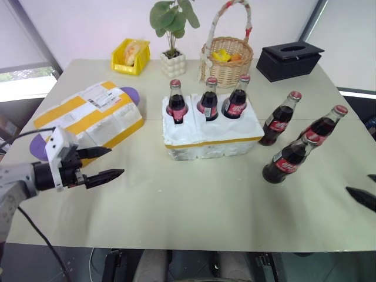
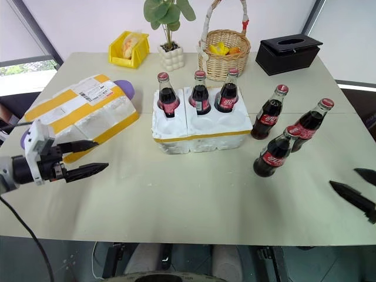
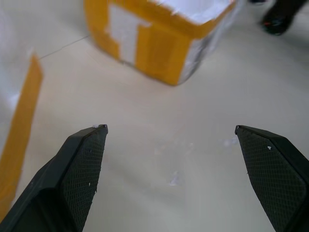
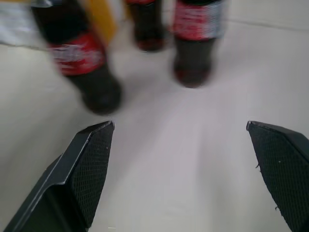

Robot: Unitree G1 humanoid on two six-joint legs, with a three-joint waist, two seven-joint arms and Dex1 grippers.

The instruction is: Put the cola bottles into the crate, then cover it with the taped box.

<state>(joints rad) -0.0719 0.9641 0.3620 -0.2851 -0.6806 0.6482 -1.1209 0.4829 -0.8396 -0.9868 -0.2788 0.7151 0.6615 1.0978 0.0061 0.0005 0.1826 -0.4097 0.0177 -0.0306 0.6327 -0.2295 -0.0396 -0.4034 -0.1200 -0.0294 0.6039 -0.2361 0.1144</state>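
Observation:
The white foam crate (image 1: 211,138) with a yellow tape band sits mid-table. Three cola bottles (image 1: 176,103) (image 1: 208,101) (image 1: 236,100) stand in its back row of holes. To its right, three more cola bottles (image 1: 279,120) (image 1: 320,126) (image 1: 288,158) stand on the table. The taped box (image 1: 88,114) lies to the left of the crate. My left gripper (image 1: 116,162) hovers open and empty in front of the taped box, pointing toward the crate corner (image 3: 164,43). At the near right edge my right gripper (image 2: 343,177) is open and empty, facing the loose bottles (image 4: 84,63).
Along the back stand a yellow bin (image 1: 130,56), a potted plant (image 1: 173,35), a woven basket (image 1: 228,56) and a black box (image 1: 289,60). A purple flat object (image 1: 38,144) pokes out from under the taped box. The table (image 1: 194,205) has bare surface in front of the crate.

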